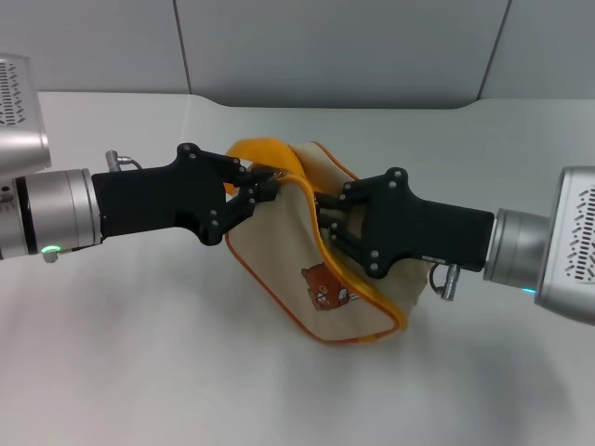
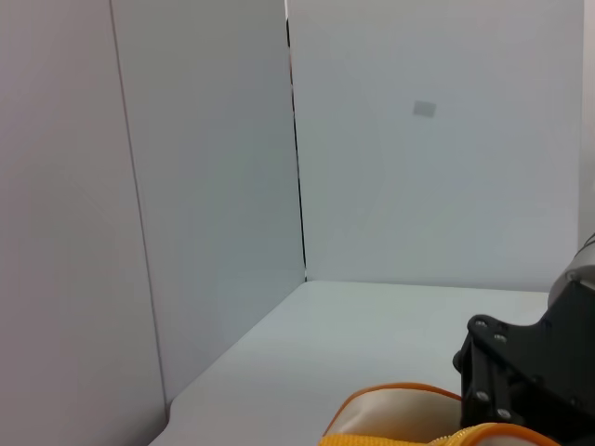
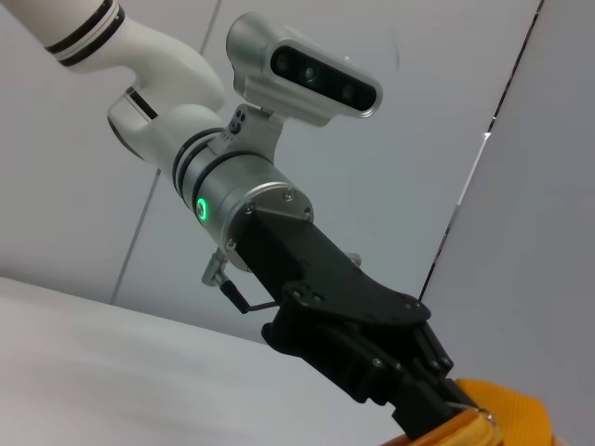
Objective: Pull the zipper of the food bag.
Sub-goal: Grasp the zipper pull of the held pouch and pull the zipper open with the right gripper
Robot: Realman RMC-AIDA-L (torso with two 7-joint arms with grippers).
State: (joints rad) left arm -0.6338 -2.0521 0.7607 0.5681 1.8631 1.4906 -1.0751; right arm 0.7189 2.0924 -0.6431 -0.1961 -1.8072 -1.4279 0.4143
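Food bag: the cream food bag (image 1: 307, 269) with orange piping and a brown bear print (image 1: 325, 286) lies on the white bench (image 1: 139, 353), tilted, directly between the two hands; its orange strap handle (image 1: 265, 153) arches at the end nearest the left hand.

Zipper: the orange zip track (image 1: 321, 243) runs along the bag's upper edge from the left hand's fingertips, past the right hand's fingertips, toward the bag's far lower corner. A small metallic glint shows at the left fingertips; whether it is the pull tab is too small to tell.

Left hand: the left hand (image 1: 263, 189) reaches in from the robot's left, its black fingers pressed together on the top end of the bag's orange edge, just under the strap handle. In the right wrist view this hand (image 3: 444, 401) shows its fingers closed onto the orange fabric (image 3: 493, 418).

Right hand: the right hand (image 1: 327, 221) comes in from the opposite side, fingers partly open and closing on the orange-trimmed edge a little along the track from the left hand. The two hands sit near each other, fingertips facing, not touching.

Left wrist view: the right hand's black body (image 2: 525, 372) stands just behind the bag's orange rim (image 2: 400, 418).
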